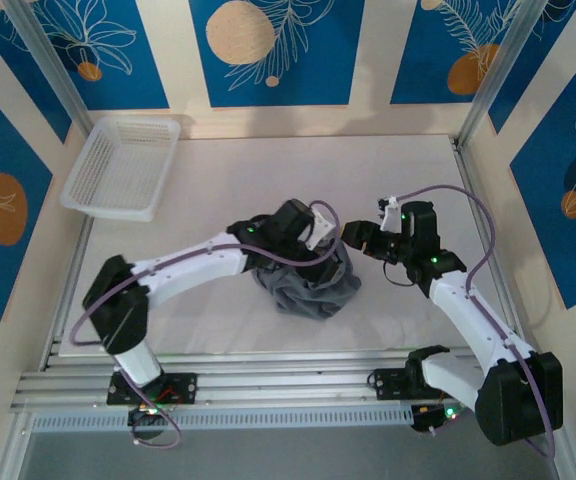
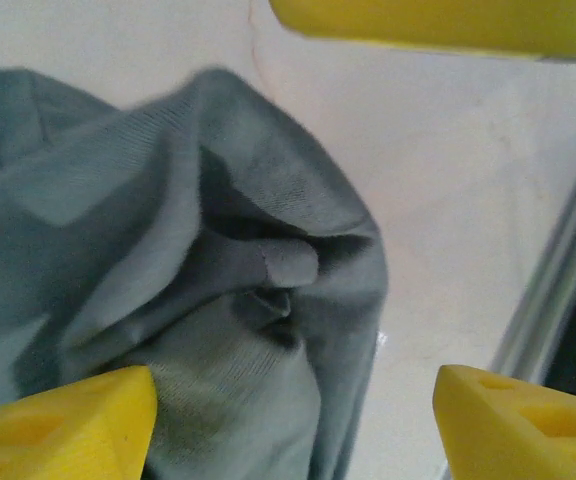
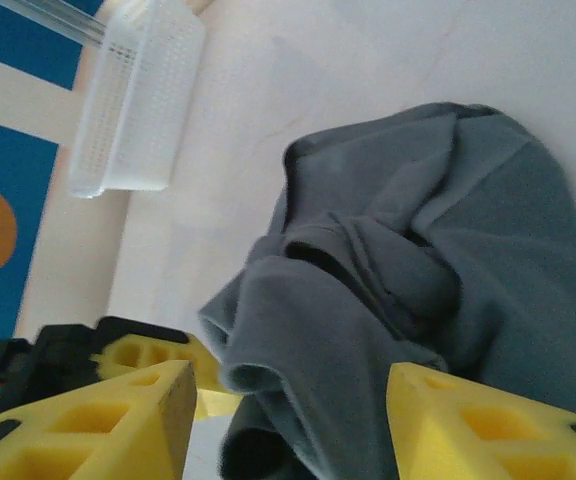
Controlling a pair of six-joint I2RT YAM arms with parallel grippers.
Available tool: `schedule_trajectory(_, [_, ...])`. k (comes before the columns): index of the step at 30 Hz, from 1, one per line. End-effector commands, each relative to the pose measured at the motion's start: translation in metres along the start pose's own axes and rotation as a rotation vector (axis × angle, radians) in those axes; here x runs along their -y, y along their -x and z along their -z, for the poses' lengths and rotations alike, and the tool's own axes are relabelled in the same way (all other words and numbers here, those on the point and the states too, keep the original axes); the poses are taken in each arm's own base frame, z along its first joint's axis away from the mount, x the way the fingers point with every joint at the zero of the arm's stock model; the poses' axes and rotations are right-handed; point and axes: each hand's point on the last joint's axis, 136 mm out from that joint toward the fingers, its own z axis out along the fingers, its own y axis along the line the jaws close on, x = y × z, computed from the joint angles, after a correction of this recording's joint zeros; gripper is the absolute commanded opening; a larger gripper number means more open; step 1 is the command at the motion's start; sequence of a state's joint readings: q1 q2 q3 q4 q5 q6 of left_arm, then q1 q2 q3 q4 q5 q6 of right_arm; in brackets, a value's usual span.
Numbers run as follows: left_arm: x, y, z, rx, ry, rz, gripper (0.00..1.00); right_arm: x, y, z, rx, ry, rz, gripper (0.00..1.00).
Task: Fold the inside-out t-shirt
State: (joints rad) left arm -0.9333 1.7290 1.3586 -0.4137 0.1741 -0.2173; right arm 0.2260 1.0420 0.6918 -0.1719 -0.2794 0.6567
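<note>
The slate-grey t-shirt lies crumpled in a heap near the middle of the table, not spread out. My left gripper hovers over the heap's top edge and is open; in the left wrist view its yellow fingers stand wide apart, with folds of the t-shirt between them. My right gripper faces it from the right, close by and also open. Between the right gripper's fingertips a loose fold of the t-shirt bulges. One of the right gripper's fingers crosses the top of the left wrist view.
A white mesh basket sits at the table's back left corner, and it appears again in the right wrist view. Bare white table surrounds the heap. Metal rails run along the front edge, and a post stands to the right.
</note>
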Motion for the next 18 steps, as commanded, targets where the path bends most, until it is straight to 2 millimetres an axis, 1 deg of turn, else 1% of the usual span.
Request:
schedule_trajectory(1, [-0.018,0.014,-0.002,0.014,0.108,0.026,0.59,0.008,-0.021,-0.008,-0.072,-0.005,0.022,0.53])
schedule_trajectory(2, [-0.019,0.014,-0.002,0.012,0.114,0.024,0.45,0.009,-0.024,-0.01,-0.092,-0.001,0.005,0.51])
schedule_trajectory(4, [-0.021,0.016,0.004,0.026,0.114,0.033,0.05,0.01,-0.029,-0.016,-0.131,0.007,-0.023,0.42])
schedule_trajectory(5, [-0.021,0.017,0.009,0.043,0.107,0.038,0.0,0.009,-0.031,-0.019,-0.143,0.019,-0.029,0.36])
schedule_trajectory(8, [-0.022,0.02,0.03,0.113,0.07,0.08,0.0,0.0,-0.033,-0.027,-0.173,0.095,-0.038,0.22])
schedule_trajectory(10, [-0.027,0.018,0.044,0.142,0.062,0.118,0.0,-0.003,-0.031,-0.031,-0.185,0.114,-0.045,0.06])
schedule_trajectory(11, [-0.03,0.014,0.05,0.147,0.067,0.134,0.0,-0.005,-0.029,-0.032,-0.185,0.117,-0.048,0.01])
schedule_trajectory(14, [-0.046,-0.006,0.073,0.173,0.127,0.193,0.0,-0.016,-0.018,-0.026,-0.172,0.159,-0.057,0.0])
schedule_trajectory(16, [-0.068,-0.029,0.086,0.188,0.202,0.263,0.0,-0.025,-0.009,-0.019,-0.152,0.214,-0.089,0.0])
schedule_trajectory(18, [-0.09,-0.057,0.091,0.184,0.253,0.352,0.0,-0.037,-0.003,-0.014,-0.153,0.281,-0.107,0.0])
